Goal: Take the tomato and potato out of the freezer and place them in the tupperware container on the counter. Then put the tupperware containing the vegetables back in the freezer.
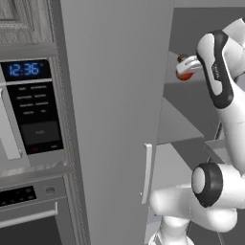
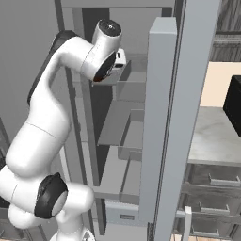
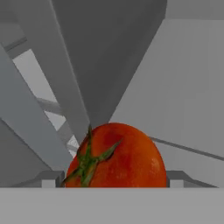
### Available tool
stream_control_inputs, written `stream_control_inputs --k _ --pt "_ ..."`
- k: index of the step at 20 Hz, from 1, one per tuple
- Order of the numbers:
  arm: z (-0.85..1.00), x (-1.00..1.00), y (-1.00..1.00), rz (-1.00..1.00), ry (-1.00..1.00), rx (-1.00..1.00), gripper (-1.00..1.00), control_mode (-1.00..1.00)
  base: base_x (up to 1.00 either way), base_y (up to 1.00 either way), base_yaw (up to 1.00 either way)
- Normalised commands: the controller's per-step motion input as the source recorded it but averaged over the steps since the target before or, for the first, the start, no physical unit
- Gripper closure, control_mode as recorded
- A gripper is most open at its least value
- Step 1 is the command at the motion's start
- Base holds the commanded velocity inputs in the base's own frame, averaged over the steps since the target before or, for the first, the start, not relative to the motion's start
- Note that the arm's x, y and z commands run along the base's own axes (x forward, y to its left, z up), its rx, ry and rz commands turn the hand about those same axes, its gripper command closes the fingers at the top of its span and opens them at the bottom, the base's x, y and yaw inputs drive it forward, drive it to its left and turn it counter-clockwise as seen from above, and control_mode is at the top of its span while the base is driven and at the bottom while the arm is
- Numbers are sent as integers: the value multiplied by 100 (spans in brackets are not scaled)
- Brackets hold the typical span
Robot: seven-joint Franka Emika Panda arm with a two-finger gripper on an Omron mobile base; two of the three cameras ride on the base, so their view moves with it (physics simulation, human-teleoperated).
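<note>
The only thing I can read is the blue clock on the microwave to my left, which shows 12:36. Below it the dark button panel carries rows of tiny pale labels, too small and blurred for me to make out. The oven's control strip under the microwave has faint marks that I cannot read either. A thin line of lettering runs along the black band on my arm, unreadable.
</note>
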Motion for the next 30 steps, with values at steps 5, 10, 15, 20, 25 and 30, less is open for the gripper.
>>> stream_control_inputs --k 5,10,15,20,25,30 --pt "0 -82 31 -5 -2 -6 100 -100 0 0 0" --pt "0 -77 32 -9 -1 -5 100 -100 0 0 0" --pt "0 -31 18 -20 0 0 100 -100 0 0 0" --pt "0 -74 0 -4 0 1 100 -100 0 0 0" --pt "0 -67 0 -6 0 0 100 -100 0 0 0" --pt "0 -27 0 -8 -5 0 100 -100 0 0 0"
